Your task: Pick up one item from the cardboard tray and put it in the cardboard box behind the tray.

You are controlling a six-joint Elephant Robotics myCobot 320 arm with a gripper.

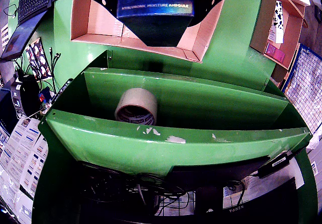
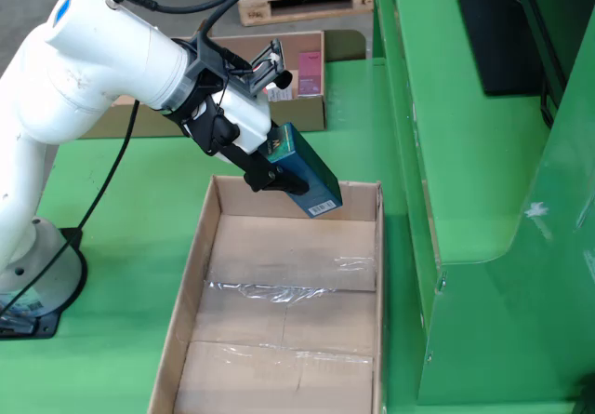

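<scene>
arm [image 2: 88, 70]: reaching right, angled down | gripper [image 2: 270, 167]: clamped on load

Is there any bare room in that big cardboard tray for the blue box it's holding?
Plenty. The tray floor is bare between all four walls, showing only clear tape. The one crowded spot is its far end, where the gripper holds the blue box above the rim.
</scene>
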